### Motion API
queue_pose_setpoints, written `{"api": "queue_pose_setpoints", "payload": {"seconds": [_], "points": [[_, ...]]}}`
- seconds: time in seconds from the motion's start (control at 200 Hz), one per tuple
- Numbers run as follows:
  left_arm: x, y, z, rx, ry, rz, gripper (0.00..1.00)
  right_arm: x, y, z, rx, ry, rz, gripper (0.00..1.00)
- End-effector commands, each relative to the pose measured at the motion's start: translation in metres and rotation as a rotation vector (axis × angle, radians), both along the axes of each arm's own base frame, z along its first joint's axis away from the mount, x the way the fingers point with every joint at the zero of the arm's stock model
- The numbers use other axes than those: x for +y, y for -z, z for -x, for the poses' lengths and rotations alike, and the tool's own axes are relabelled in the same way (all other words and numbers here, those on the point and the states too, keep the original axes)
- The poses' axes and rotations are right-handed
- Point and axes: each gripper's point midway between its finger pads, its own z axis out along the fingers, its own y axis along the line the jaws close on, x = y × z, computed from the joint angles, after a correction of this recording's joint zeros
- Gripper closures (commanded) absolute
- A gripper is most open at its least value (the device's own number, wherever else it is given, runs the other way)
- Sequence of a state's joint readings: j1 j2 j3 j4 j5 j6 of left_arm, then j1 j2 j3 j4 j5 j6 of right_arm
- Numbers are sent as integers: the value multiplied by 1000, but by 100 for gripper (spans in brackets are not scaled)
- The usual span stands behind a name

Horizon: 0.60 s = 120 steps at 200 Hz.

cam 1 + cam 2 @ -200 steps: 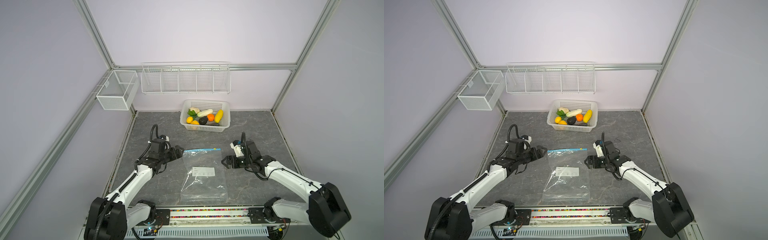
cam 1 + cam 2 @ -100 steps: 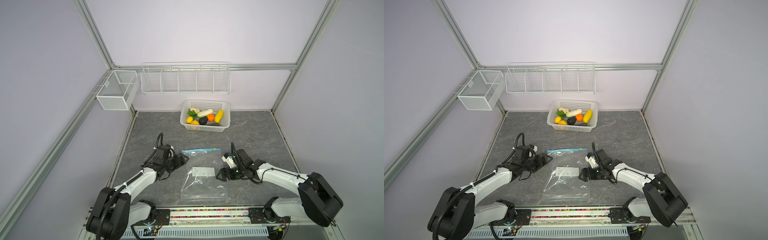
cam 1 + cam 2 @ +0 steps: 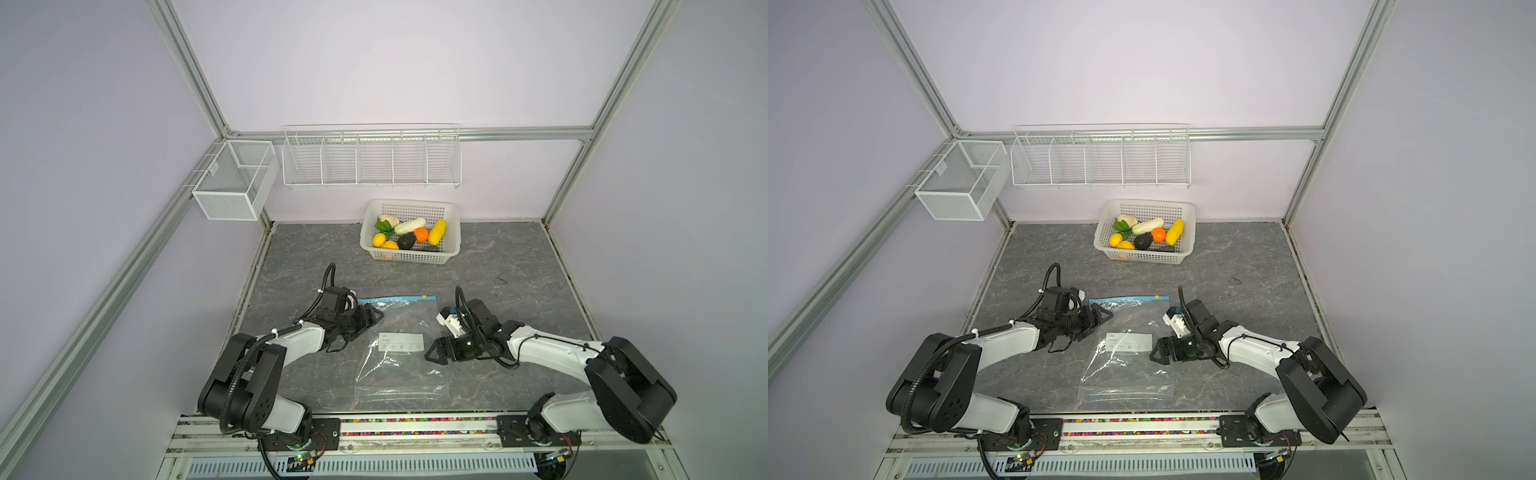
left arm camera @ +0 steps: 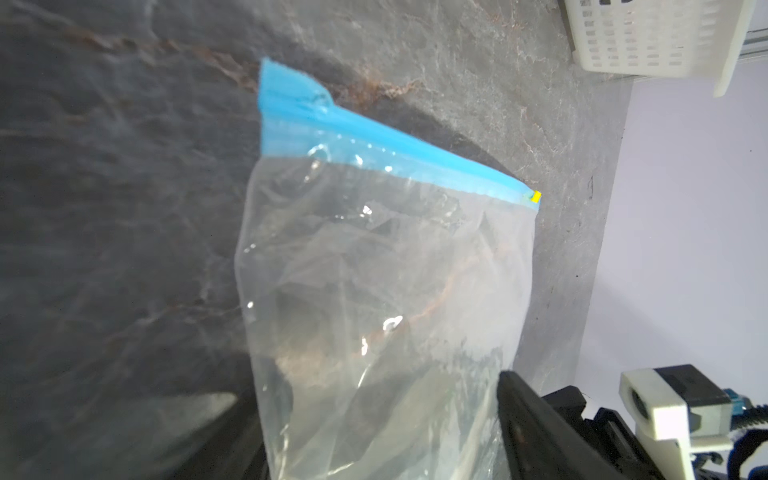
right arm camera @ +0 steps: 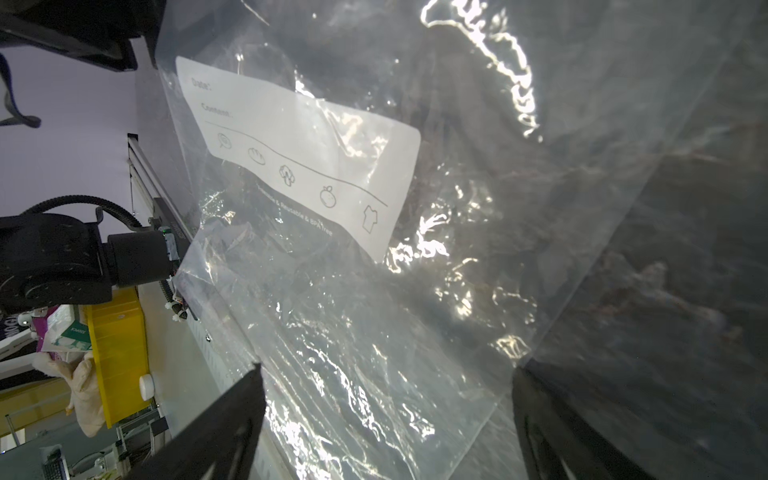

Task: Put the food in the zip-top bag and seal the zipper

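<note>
- Zip-top bag (image 5: 415,311): clear, creased plastic fills most of the frame and throws bright glare.
- Label (image 5: 299,153): a white patch on the bag, printed "Date:" and "Content:" above a row of small icons.
- Right tool (image 5: 386,370): dark jaws stand wide apart with the bag's edge lying between them; contact cannot be told.
- Bench (image 5: 685,332): dark and marbled beside the bag.
- Left arm (image 5: 62,257): a black joint beyond the bag.
- Yellow bin (image 5: 116,353): off the bench, behind.

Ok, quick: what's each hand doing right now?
Left hand: open, straddling the zip-top bag at its edge, not gripping it.
Right hand: open at the bag's other side, holding nothing.
</note>
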State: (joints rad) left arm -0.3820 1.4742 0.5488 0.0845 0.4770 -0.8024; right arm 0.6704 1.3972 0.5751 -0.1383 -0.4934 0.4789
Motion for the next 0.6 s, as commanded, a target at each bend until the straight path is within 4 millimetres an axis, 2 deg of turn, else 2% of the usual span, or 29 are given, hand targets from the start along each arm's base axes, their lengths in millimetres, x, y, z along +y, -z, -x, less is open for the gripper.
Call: {"api": "queue_pose_setpoints", "payload": {"seconds": [0.0,0.24,0.38,0.595], "points": [[-7,-13,-16,-55,-18,30,22,8,5,6,9,-19,-3,6],[-1,-16,-22,-79,2,-50,22,31,4,10,-12,-90,-6,6],[10,-21,-28,-99,-13,-138,18,43,4,10,-33,-117,-6,6],[21,-21,-38,-131,-57,-199,12,44,1,11,-66,-113,4,8]]}}
